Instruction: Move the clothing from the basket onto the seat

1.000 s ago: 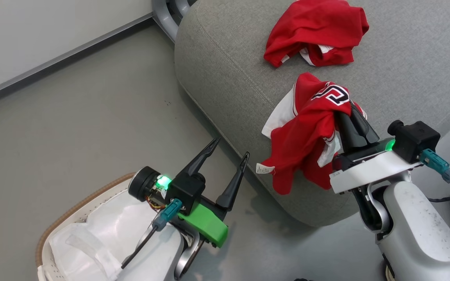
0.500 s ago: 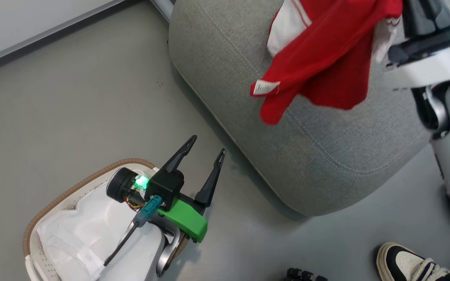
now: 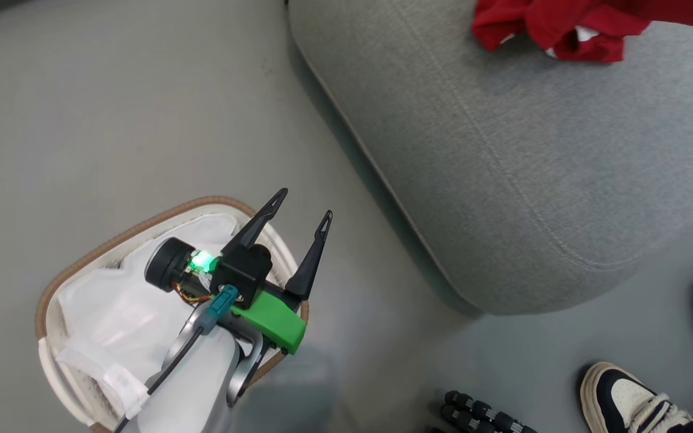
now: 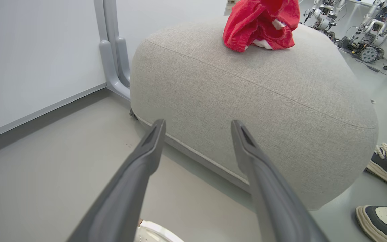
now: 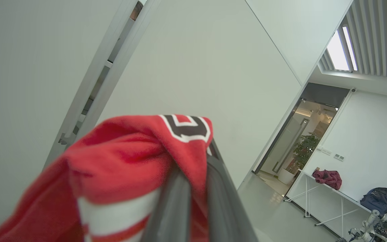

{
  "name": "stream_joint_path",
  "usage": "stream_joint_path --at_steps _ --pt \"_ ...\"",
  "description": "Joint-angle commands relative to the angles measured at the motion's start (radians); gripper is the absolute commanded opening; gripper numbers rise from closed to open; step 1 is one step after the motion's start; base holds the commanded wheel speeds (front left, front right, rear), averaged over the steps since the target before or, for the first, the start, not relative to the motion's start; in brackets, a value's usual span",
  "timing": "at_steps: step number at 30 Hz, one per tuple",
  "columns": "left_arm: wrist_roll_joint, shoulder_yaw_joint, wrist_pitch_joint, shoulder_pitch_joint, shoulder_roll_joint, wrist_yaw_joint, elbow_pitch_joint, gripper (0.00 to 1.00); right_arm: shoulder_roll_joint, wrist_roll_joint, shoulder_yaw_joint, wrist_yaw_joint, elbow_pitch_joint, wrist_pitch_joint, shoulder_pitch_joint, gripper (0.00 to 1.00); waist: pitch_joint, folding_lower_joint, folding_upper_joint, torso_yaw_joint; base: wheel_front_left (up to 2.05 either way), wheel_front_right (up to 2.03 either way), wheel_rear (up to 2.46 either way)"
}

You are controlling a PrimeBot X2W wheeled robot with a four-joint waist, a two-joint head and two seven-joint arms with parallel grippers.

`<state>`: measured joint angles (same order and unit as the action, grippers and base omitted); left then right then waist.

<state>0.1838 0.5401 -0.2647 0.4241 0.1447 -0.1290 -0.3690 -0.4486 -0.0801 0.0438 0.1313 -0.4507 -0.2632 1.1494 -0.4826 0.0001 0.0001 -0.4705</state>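
Note:
My left gripper [image 3: 304, 203] hangs open and holds nothing above the right rim of the white basket [image 3: 46, 288], which has a brown woven rim and a white sheet [image 3: 112, 319] inside. In the left wrist view its fingers [image 4: 197, 123] point at the side of the light-grey seat [image 4: 247, 90]. A crumpled red garment [image 4: 259, 25] lies on top of the seat, also at the head view's top edge [image 3: 557, 27]. My right gripper [image 5: 197, 181] is shut on a second red garment [image 5: 129, 158] with white stripes and black-and-white lettering, held up high and facing a wall.
A person's sneakers [image 3: 635, 400] stand on the grey floor [image 3: 112, 120] right of the seat's corner [image 3: 503, 180]. A black ribbed object [image 3: 485, 412] lies at the bottom edge. A metal post [image 4: 113, 53] and a white wall stand behind the seat.
The right gripper has carried its red garment up and out of the head view's top. The head camera has swung, so the whole picture shifted. The left gripper stays open by the basket.

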Motion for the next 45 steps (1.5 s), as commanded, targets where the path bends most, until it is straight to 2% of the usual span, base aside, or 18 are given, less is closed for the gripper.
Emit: stream_joint_path --at_steps 1,8,17,23,28,29,30,31,39,45 --pt "-0.002 -0.004 0.001 0.021 0.011 -0.003 -0.003 1.00 -0.001 0.014 0.020 -0.001 -0.019 -0.002 0.015 0.00 -0.065 -0.0001 -0.0001 0.067 0.00 0.00 0.00" --pt "-0.009 -0.008 0.001 0.055 0.015 -0.003 -0.003 1.00 0.012 0.117 0.168 -0.001 -0.157 -0.002 -0.016 0.00 -0.134 -0.0001 -0.0001 0.137 0.00 0.00 0.00" --pt "-0.010 -0.024 0.001 0.059 0.011 -0.003 -0.013 1.00 0.078 0.236 0.343 -0.001 -0.350 -0.002 -0.119 0.00 -0.181 -0.0001 -0.0001 0.193 0.00 0.00 0.00" --pt "-0.004 -0.049 0.001 0.024 -0.005 -0.003 -0.011 1.00 0.116 0.290 0.458 -0.001 -0.408 -0.002 -0.195 0.00 -0.188 -0.0001 -0.0001 0.209 0.00 0.00 0.00" --pt "0.005 -0.060 0.001 0.016 -0.007 -0.003 -0.019 1.00 0.153 0.313 0.500 -0.001 -0.384 -0.002 -0.253 0.00 -0.171 -0.0001 -0.0001 0.209 0.00 0.00 0.00" --pt "0.007 -0.064 0.001 0.015 -0.008 -0.003 -0.020 1.00 0.162 0.311 0.509 -0.001 -0.376 -0.002 -0.266 0.17 -0.163 -0.0001 -0.0001 0.209 0.00 0.00 0.00" --pt "0.008 -0.066 0.001 0.015 -0.009 -0.003 -0.022 1.00 0.167 0.312 0.512 -0.001 -0.368 -0.002 -0.277 0.41 -0.156 -0.0001 -0.0001 0.210 0.00 0.00 0.00" --pt "0.010 -0.069 0.001 0.015 -0.012 -0.003 -0.022 1.00 0.174 0.309 0.514 -0.001 -0.353 -0.002 -0.290 0.99 -0.148 -0.0001 -0.0001 0.210 0.00 0.00 0.00" --pt "0.017 -0.095 0.001 -0.012 -0.037 -0.003 -0.031 1.00 0.224 0.254 0.518 -0.001 -0.236 -0.002 -0.448 1.00 -0.066 -0.0001 -0.0001 0.226 0.00 0.00 0.00" --pt "0.005 -0.147 0.001 -0.051 -0.053 -0.002 -0.041 1.00 0.266 0.216 0.444 -0.001 -0.133 -0.002 -0.577 1.00 0.002 -0.0001 -0.0001 0.252 0.00 0.00 0.00"
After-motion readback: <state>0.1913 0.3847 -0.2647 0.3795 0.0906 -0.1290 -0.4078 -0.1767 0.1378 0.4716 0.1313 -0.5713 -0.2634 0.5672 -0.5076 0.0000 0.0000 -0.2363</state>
